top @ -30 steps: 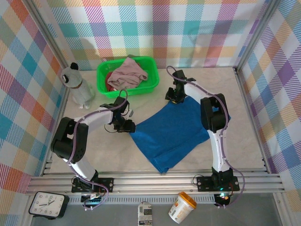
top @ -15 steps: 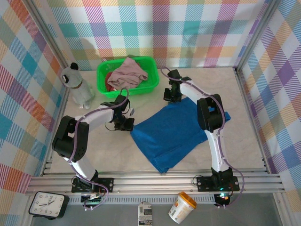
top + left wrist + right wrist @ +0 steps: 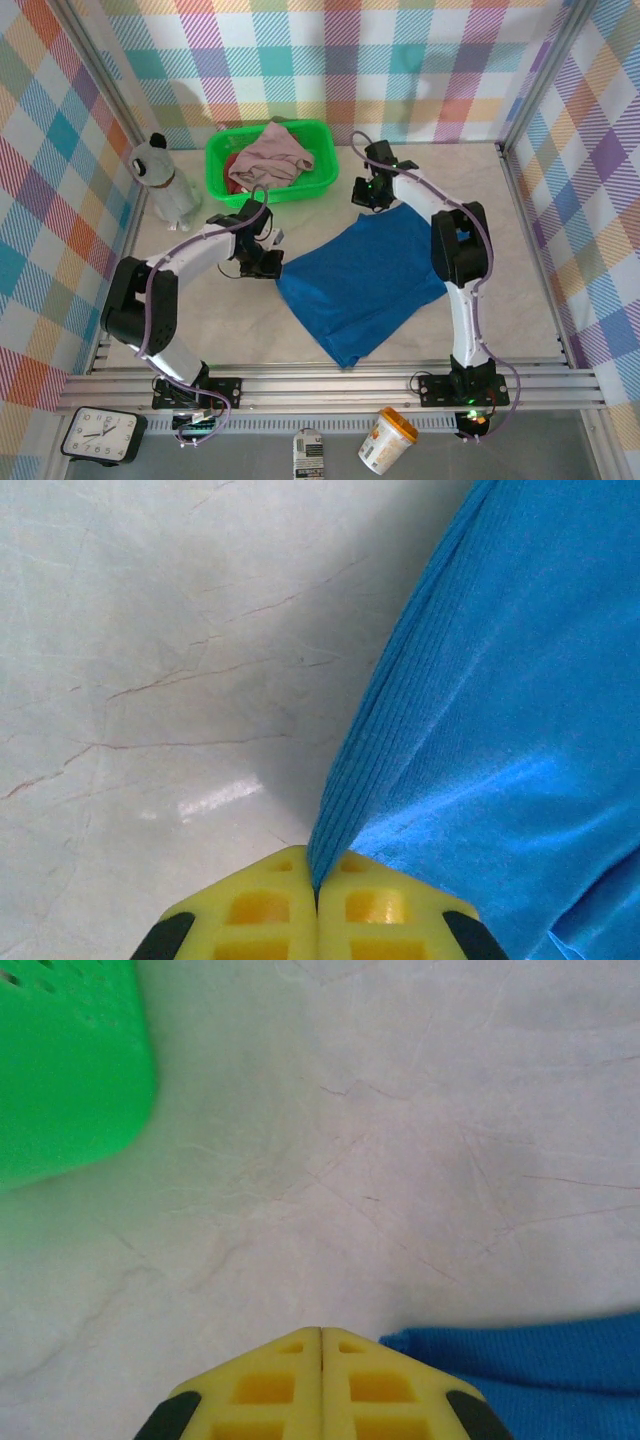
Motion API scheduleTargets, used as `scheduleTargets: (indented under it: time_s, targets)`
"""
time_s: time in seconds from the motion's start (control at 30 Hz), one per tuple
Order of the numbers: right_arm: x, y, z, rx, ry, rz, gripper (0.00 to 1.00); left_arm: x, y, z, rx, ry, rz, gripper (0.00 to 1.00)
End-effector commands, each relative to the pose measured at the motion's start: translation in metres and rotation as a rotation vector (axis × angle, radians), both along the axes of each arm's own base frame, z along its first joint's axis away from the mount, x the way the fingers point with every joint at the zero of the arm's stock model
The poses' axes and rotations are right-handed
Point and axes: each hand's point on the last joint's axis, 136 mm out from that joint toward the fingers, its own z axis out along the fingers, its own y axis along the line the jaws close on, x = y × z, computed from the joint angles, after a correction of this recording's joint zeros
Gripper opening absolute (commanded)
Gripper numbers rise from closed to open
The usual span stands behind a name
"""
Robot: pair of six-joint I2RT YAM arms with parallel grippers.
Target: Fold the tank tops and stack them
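Observation:
The royal blue tank top [image 3: 370,275] lies spread flat on the marble table. My left gripper [image 3: 270,265] is at its left corner. In the left wrist view the left gripper [image 3: 317,880] is shut on the ribbed blue edge [image 3: 400,720], which rises out from between the yellow fingers. My right gripper [image 3: 373,197] is shut at the cloth's far corner. In the right wrist view the right gripper [image 3: 321,1332] shows no cloth between its tips; the blue corner [image 3: 540,1360] lies against its right finger. The mauve-pink tank top [image 3: 272,155] sits heaped in the basket over a dark red one [image 3: 232,163].
The green plastic basket [image 3: 213,172] stands at the back left, close to the right gripper, with its corner [image 3: 60,1070] in the right wrist view. A grey-and-white dog figure [image 3: 168,185] stands by the left wall. Bare marble lies to the right of the blue cloth.
Both grippers have gone from partly open to shut at the blue top's two upper corners. The left one now pinches the edge. The cloth has barely shifted.

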Motion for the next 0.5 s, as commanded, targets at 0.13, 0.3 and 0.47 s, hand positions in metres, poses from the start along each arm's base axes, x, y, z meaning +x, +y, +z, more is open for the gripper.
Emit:
scheduleTargets:
  time_s: [0.13,0.3,0.47]
  targets:
    - [-0.009,-0.008,0.006,-0.049,0.006,0.039,0.21,-0.014,-0.009,0.007,-0.018,0.033,-0.005,0.0]
    - [-0.021,-0.005,-0.019,-0.112,0.047,0.093,0.33,-0.015,-0.014,0.003,-0.021,0.043,-0.005,0.0]
    - [-0.02,0.002,-0.035,-0.174,0.048,0.147,0.34,-0.017,-0.017,0.0,-0.016,0.051,-0.013,0.0]
